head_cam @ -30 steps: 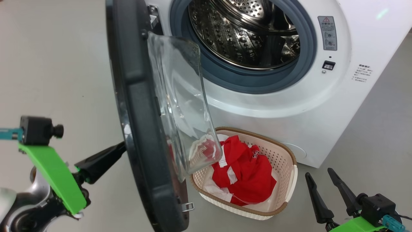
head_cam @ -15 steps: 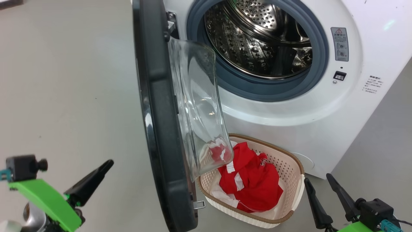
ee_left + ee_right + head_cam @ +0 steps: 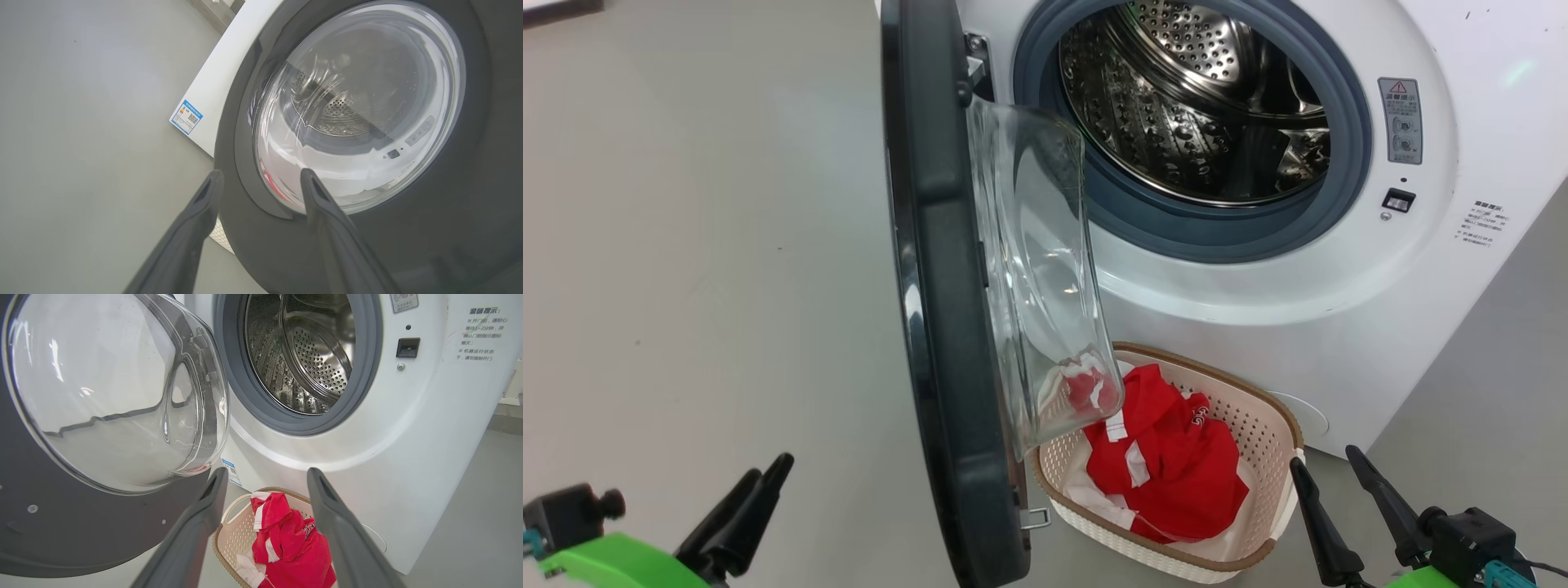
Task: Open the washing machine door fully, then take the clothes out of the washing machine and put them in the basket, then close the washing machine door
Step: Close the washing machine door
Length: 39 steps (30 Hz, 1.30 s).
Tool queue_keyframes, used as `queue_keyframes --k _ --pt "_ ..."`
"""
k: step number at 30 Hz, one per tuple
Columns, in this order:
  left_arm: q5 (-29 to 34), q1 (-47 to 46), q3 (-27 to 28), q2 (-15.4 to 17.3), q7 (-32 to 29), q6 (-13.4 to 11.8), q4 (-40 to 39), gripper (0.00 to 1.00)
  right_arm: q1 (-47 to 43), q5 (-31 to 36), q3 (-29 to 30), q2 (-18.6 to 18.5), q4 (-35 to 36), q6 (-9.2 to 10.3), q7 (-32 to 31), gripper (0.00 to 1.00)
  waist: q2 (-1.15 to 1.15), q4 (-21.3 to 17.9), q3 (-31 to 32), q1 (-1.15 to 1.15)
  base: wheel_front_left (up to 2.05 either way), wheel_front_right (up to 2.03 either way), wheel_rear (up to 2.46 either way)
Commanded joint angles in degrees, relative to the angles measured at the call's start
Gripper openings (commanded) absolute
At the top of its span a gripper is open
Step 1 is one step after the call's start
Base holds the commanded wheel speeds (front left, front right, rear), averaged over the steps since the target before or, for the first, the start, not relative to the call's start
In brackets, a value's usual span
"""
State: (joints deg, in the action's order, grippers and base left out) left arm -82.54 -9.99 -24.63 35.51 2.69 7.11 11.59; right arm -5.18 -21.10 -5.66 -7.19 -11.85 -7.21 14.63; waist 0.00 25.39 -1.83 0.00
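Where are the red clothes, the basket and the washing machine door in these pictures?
clothes (image 3: 1168, 469): head view, on the middle of the red heap.
basket (image 3: 1252, 426): head view, on its bare perforated inner wall.
washing machine door (image 3: 931, 286): head view, on its dark rim, left of the glass bowl.

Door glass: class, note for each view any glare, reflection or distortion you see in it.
Head view: the door glass warps the red clothes behind its lower edge. Left wrist view: the drum seen through it looks wavy. Right wrist view: bright glare streaks on its upper left, and a dark bent reflection line across it.
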Motion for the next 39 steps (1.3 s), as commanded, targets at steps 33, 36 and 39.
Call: queue_keyframes --k 33,36,39 --pt "42.32 3.17 17.85 -14.70 12.30 0.37 10.65 1.00 -1.04 0.08 1.88 -1.02 1.82 -0.28 0.37 1.00 0.00 -1.35 -0.13 0.00 0.00 0.00 0.00" --pt "51.08 4.62 21.62 -17.04 12.30 0.37 8.68 1.00 -1.23 0.12 2.33 -0.95 2.05 -0.28 0.37 1.00 0.00 -1.56 0.03 0.00 0.00 0.00 0.00" --pt "57.47 6.09 25.67 -20.47 12.31 0.37 5.98 1.00 -1.30 0.24 2.84 -0.86 2.42 -0.28 0.37 1.00 0.00 -1.69 -0.01 0.00 0.00 0.00 0.00"
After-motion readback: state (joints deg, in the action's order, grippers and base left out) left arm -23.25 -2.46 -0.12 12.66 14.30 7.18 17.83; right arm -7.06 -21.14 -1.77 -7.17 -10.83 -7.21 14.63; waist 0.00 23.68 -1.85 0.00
